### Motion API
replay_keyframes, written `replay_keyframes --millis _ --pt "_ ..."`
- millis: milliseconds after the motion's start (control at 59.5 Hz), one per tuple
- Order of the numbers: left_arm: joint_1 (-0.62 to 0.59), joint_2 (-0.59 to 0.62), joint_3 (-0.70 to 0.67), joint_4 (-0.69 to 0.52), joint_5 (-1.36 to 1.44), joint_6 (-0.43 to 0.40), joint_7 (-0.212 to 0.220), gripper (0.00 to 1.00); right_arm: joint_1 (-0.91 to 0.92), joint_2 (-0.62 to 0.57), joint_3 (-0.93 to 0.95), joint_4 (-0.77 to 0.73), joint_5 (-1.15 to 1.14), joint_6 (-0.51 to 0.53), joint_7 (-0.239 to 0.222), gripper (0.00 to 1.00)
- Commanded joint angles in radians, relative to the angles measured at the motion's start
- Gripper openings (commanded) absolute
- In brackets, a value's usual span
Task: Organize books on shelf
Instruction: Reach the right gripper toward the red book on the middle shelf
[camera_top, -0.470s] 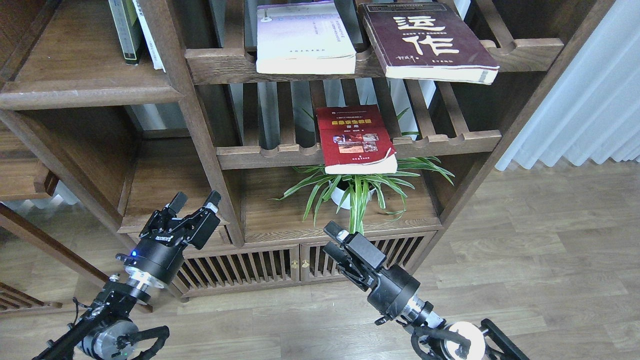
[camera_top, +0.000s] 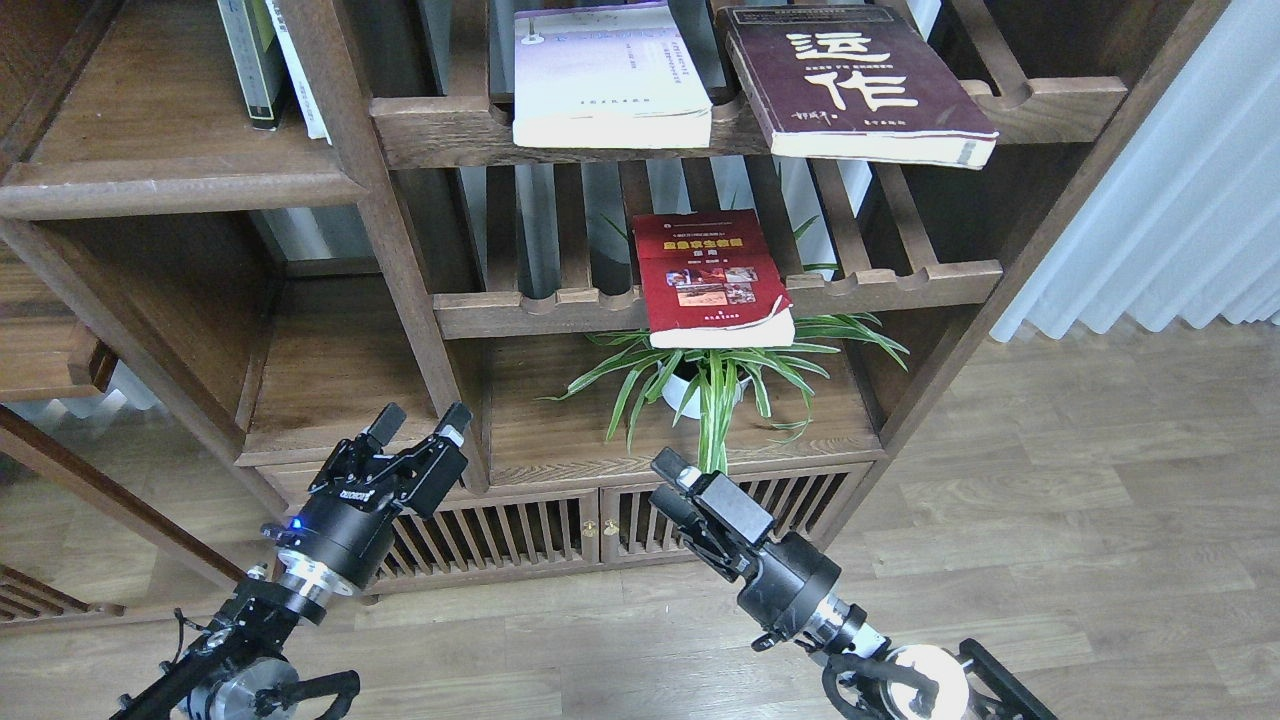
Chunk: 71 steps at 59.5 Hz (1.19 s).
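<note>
While both arms hang low in front of a big wooden bookcase, none of the three paperbacks is held. The left gripper (camera_top: 421, 420) points roughly level with its two fingers spread wide and nothing between them. The right gripper (camera_top: 672, 479) is seen edge-on, so I cannot tell whether it is spread or closed; it carries nothing visible.

The red book (camera_top: 712, 281) lies flat on a slatted rack (camera_top: 900, 282), its lower end jutting past the front rail above a potted spider plant (camera_top: 712, 385). One rack higher, the lavender-white book (camera_top: 608, 75) and the maroon book (camera_top: 855, 82) lie side by side, both overhanging. The solid shelf (camera_top: 180, 185) sits at upper left, with a few upright books (camera_top: 270, 60) at its right side.

These look like light, floppy paperbacks with smooth covers; a grip on one corner would likely let them sag or slip. The overhanging front edge, pinched across the thickness near its middle, seems the best hold.
</note>
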<state>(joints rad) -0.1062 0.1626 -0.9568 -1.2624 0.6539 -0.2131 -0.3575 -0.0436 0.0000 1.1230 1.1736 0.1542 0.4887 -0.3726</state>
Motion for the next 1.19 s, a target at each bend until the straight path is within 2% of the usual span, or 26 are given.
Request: replay_keyframes --millis 0,420,638,806,941,991,1092,1176 --pt "0.003 0.0 0.015 -0.008 0.0 0.0 -0.003 1.0 0.021 0.0 -0.002 -0.02 0.001 0.0 -0.002 0.99" --pt "0.052 -0.003 0.003 -0.035 0.0 -0.005 -0.008 1.0 0.024 0.0 -0.002 -0.023 0.001 0.0 0.003 0.99" --pt "0.077 -0.005 -0.063 -0.032 0.0 -0.124 -0.009 1.0 0.059 0.0 -0.008 -0.025 -0.002 0.0 0.008 0.99" --pt "0.074 -0.003 -0.072 -0.02 0.0 -0.17 -0.008 1.0 0.102 0.0 -0.049 -0.031 -0.004 0.0 0.011 0.99" --pt "0.074 0.005 -0.076 -0.02 0.0 -0.276 -0.001 1.0 0.131 0.0 -0.074 -0.084 0.001 0.0 0.012 0.99" --pt "0.074 0.011 -0.088 -0.02 -0.002 -0.276 -0.001 1.0 0.143 0.0 -0.072 -0.115 0.001 0.0 0.015 0.99" --pt "0.076 0.023 -0.163 -0.015 -0.014 -0.276 0.006 1.0 0.182 0.0 -0.071 -0.173 0.005 -0.015 0.057 0.99" --pt "0.088 0.021 -0.215 0.003 -0.037 -0.276 0.006 1.0 0.221 0.0 -0.072 -0.218 0.022 -0.015 0.116 0.99"
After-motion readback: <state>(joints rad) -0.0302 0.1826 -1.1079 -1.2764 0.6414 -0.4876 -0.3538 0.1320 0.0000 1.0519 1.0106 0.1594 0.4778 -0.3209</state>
